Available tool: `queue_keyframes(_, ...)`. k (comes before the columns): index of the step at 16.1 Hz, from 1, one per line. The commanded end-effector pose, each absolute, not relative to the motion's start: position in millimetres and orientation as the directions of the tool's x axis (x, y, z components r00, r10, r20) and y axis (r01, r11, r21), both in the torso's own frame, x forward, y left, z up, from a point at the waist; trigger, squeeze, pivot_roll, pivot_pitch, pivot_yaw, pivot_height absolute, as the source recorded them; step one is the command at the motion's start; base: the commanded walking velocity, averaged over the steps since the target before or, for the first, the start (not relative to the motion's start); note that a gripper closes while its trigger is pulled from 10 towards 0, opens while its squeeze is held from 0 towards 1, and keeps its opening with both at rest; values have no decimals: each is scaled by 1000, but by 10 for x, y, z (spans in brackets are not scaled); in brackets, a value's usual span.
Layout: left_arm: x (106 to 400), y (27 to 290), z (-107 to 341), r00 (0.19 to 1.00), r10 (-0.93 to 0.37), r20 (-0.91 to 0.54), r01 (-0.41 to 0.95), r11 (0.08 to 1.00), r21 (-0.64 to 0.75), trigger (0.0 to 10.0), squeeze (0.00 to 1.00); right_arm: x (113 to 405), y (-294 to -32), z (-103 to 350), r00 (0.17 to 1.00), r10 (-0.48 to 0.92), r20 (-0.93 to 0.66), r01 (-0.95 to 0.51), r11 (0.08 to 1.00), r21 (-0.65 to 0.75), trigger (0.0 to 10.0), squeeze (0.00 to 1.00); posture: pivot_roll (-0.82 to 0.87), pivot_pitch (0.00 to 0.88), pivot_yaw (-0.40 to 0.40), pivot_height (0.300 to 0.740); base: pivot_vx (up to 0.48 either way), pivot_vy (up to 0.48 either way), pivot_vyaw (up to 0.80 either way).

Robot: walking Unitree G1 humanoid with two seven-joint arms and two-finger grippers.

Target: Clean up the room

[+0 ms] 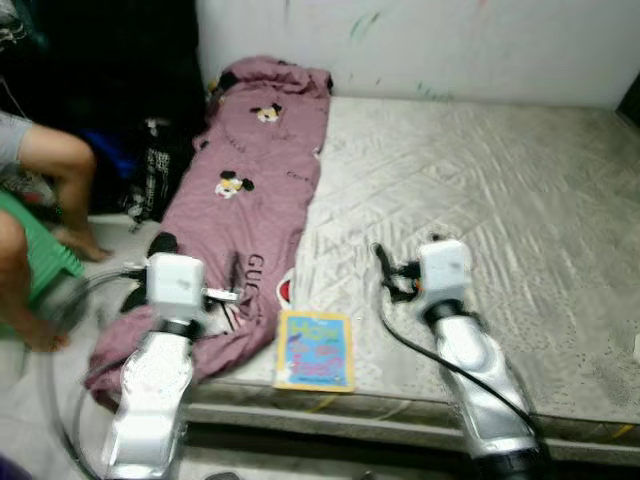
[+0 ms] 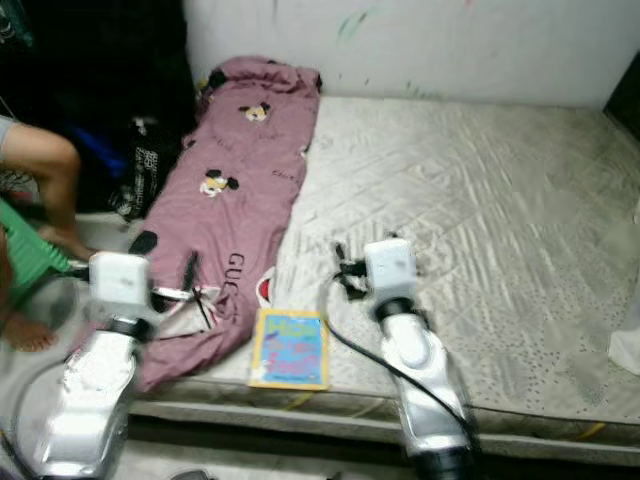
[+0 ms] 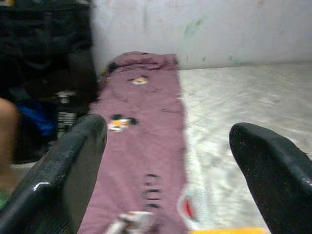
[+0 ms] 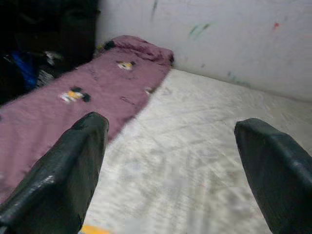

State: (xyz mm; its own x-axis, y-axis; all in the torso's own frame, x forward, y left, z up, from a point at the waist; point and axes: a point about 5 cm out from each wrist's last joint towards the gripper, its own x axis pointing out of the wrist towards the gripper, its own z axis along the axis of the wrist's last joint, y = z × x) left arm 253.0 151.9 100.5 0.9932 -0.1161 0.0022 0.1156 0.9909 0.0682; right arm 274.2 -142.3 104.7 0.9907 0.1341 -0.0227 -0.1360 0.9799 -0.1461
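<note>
A mauve blanket (image 1: 250, 190) printed with cartoon mice lies lengthwise along the left side of a bare grey mattress (image 1: 480, 180). Its near end hangs off the front left corner. A yellow and blue book (image 1: 315, 350) lies flat at the mattress's front edge, between my two arms. My left gripper (image 3: 168, 126) is open and held over the blanket's near end with nothing between its fingers. My right gripper (image 4: 170, 124) is open too, held over the bare mattress to the right of the book, with nothing in it.
A person's bare legs (image 1: 60, 190) and a green stool (image 1: 40, 255) are on the floor at the left. Dark bags (image 1: 150, 170) stand by the blanket's left side. A white wall (image 1: 450, 40) runs behind the mattress. Something white (image 2: 630, 350) lies at the right edge.
</note>
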Motion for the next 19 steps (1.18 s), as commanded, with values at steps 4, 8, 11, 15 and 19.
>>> queue_keyframes(4, 2541, 1585, 1032, 995, -100, 7, 99, 991, 90, 10000, 0, 2769, -1388, 1091, 990, 141, -8, -141, 981, -136, 10000, 0, 12, 0, -13, 740, 0, -321, 0)
queue_keyframes(8, 2543, 1577, 1029, 995, -100, 7, 99, 991, 90, 10000, 0, 2773, -1394, 1088, 990, 141, -10, -141, 980, -138, 10000, 0, 13, 0, -15, 740, 0, -315, 0)
queue_keyframes(11, 2549, 1578, 1026, 995, -99, 7, 98, 991, 88, 10000, 0, 2778, -1394, 1088, 990, 139, -11, -140, 980, -140, 10000, 0, 11, 0, -16, 740, 0, -307, 0)
queue_keyframes(15, 2553, 1573, 1026, 995, -100, 7, 99, 991, 91, 10000, 0, 2783, -1398, 1083, 990, 139, -14, -140, 980, -141, 10000, 0, 10, 0, -14, 740, 0, -291, 0)
queue_keyframes(19, 2554, 1574, 1032, 995, -102, 15, 101, 992, 79, 10000, 0, 2786, -1398, 1078, 990, 137, -17, -138, 980, -142, 10000, 0, 10, 0, -14, 740, 0, 0, 0)
